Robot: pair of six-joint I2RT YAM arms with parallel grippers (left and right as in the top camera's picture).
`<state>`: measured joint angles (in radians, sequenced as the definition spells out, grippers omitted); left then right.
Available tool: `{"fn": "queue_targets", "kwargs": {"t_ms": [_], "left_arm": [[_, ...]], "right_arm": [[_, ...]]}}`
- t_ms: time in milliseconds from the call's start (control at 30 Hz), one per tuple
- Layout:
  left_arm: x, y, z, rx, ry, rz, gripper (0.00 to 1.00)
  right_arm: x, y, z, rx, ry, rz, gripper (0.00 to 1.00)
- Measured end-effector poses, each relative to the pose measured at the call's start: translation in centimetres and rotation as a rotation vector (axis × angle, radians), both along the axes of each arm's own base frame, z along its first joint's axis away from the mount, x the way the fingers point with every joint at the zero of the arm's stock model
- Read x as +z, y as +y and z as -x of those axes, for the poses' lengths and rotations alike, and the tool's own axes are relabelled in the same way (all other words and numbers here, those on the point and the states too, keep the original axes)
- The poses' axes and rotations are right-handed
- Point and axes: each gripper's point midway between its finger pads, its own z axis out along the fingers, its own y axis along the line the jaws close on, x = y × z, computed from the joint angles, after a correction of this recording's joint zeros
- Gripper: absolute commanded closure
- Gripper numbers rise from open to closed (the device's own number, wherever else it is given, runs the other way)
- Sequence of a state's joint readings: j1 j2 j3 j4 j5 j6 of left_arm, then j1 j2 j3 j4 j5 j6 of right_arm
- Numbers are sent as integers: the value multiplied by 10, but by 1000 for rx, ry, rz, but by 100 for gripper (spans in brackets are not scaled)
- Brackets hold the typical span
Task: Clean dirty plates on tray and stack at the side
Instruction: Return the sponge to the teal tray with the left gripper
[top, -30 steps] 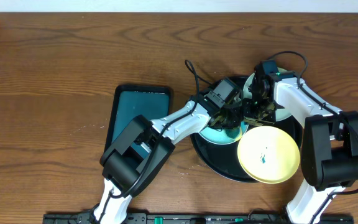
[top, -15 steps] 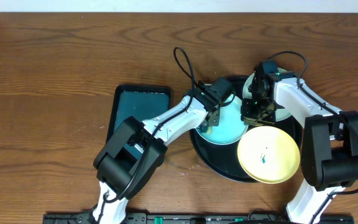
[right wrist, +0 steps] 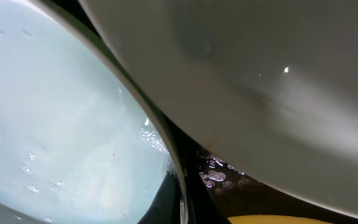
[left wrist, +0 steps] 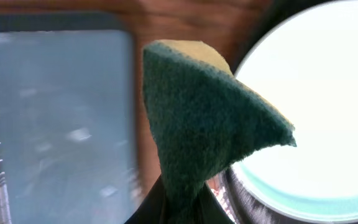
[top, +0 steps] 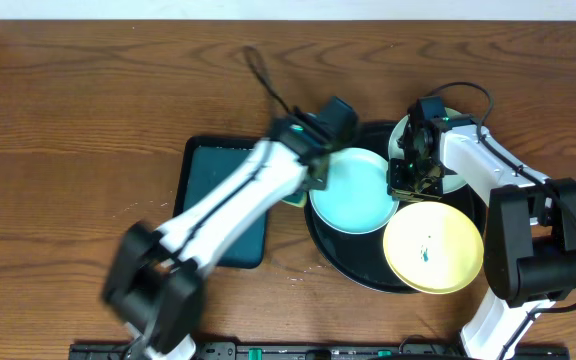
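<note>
A pale aqua plate (top: 353,190) lies on the round black tray (top: 343,255). My right gripper (top: 406,182) is shut on its right rim; in the right wrist view the rim (right wrist: 166,149) runs between my fingers (right wrist: 182,202). A white plate (top: 450,152) sits behind, partly under my right arm, and shows in the right wrist view (right wrist: 260,81). A pale yellow plate (top: 433,250) with a small blue-green smear lies at the tray's front right. My left gripper (top: 303,185) is shut on the green and yellow sponge (left wrist: 204,124), at the aqua plate's left edge (left wrist: 316,112).
A rectangular dark teal tray (top: 218,200) lies left of the black tray, and fills the left of the left wrist view (left wrist: 55,112). Brown wood tabletop (top: 88,100) surrounds both. The left arm is motion-blurred over the teal tray.
My left arm has swung left with the sponge, off the middle of the aqua plate to its left edge. The right gripper has stayed on the plate's rim.
</note>
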<state>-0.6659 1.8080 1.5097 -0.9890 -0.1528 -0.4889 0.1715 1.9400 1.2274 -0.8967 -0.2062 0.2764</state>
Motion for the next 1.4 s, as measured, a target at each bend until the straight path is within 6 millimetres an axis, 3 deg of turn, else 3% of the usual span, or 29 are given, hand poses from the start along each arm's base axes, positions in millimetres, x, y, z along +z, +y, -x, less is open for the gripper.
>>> {"fn": "queue_targets", "kwargs": {"t_ms": [100,200,300,333,433,567,800,867,1033,1100,1400], "left_arm": [[27,34,-3,60,-21,10,92],[28,79,-16,177,-12,-3,92],[7,117,-21,271,20,-21,92],[-12,131,-18,299,55,-4,92],[-45,147,-2,337,144,42,83],[-70,154,17,367,229,92,63],[-70,150,20,325,245,131,28],[-66,150,19,315,231,135,27],[-52,148,16,306,187,157,23],[-52,148,16,305,188,157,22],[-52,147,16,305,190,163,20]], "right_arm": [[1,-1,-1,12,-11,4,99],[6,-4,-2,23,-34,21,99],[24,-10,-5,33,-97,65,99],[38,-12,-9,42,-151,90,99],[69,-8,-13,81,-263,141,99],[93,-4,-15,140,-366,254,99],[110,-8,-15,196,-445,419,99],[118,-11,-15,203,-472,460,99],[165,-13,-12,227,-627,570,99],[175,-12,-11,257,-659,597,98],[206,21,1,495,-795,803,99]]}}
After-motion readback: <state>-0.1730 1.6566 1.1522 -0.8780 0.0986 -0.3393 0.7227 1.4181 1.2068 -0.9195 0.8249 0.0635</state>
